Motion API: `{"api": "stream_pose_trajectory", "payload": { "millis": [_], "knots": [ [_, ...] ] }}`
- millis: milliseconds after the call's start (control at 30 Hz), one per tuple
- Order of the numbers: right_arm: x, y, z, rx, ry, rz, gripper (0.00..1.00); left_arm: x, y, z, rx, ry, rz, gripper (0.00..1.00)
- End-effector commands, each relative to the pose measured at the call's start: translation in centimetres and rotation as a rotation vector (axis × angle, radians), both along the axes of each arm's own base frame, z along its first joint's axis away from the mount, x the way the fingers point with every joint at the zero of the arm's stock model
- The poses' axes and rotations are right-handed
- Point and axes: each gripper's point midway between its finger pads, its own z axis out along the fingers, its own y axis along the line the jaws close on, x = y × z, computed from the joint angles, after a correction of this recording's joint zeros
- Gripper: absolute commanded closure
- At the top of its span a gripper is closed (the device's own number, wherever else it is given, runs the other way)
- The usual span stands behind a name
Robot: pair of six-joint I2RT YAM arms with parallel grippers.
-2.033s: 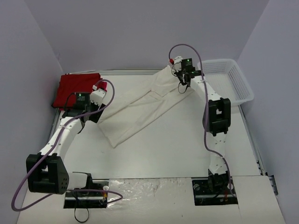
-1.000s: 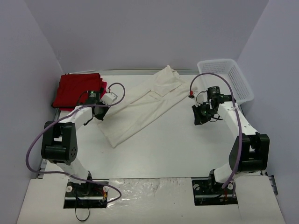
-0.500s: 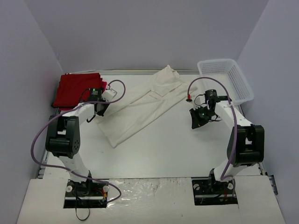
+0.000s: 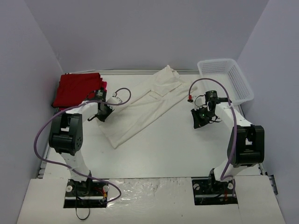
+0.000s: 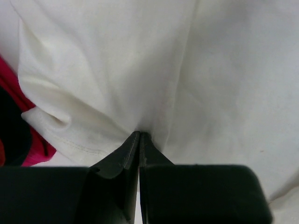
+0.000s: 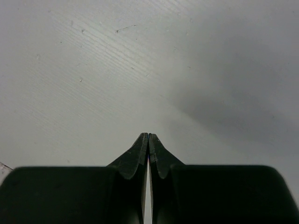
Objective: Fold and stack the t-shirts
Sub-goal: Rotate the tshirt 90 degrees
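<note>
left gripper clamped on cream shirt left edge; right gripper closed, empty, over table right of shirt; red shirts far left

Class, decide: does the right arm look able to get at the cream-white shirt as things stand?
Probably yes: only bare table lies between the right gripper and the cream-white shirt, nothing blocking.

2 white arms, black joints, purple cables; left gripper black.
</note>
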Motion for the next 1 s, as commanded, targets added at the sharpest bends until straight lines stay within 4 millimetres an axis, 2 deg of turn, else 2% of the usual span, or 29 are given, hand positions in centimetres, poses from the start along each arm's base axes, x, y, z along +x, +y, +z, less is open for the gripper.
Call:
{"api": "stream_pose_trajectory", "payload": {
  "millis": [0,167,367,467,567,600,700,833,967],
  "knots": [
    [-0.1,-0.7,0.7,-0.030,-0.024,-0.035,1.00,-3.0,0.2,0.0,0.060,0.105,-0.066,0.98],
    [0.0,-0.9,0.9,-0.036,-0.037,-0.041,1.00,-5.4,-1.1,-0.2,0.101,0.141,-0.132,0.98],
    [0.1,-0.9,1.4,-0.033,-0.060,-0.044,0.99,-6.6,-1.8,-1.0,0.121,0.183,-0.146,0.98],
    [0.2,-1.1,1.4,-0.038,-0.063,-0.051,0.99,-7.8,-2.9,-1.3,0.138,0.205,-0.198,0.98],
    [0.2,-1.2,1.4,-0.044,-0.064,-0.057,0.99,-9.4,-4.9,-1.0,0.140,0.226,-0.273,0.97],
    [0.3,-1.2,1.3,-0.047,-0.063,-0.056,0.99,-10.1,-6.5,-0.7,0.141,0.220,-0.328,0.98],
    [0.2,-1.3,1.2,-0.050,-0.056,-0.061,0.99,-11.4,-8.6,-0.5,0.152,0.219,-0.405,0.98],
    [0.3,-1.3,1.2,-0.052,-0.058,-0.063,0.98,-14.0,-12.6,-0.8,0.155,0.243,-0.524,0.98],
    [0.3,-1.4,1.1,-0.054,-0.058,-0.067,0.98,-16.2,-15.4,-1.8,0.190,0.251,-0.621,0.98]
  ]
}}
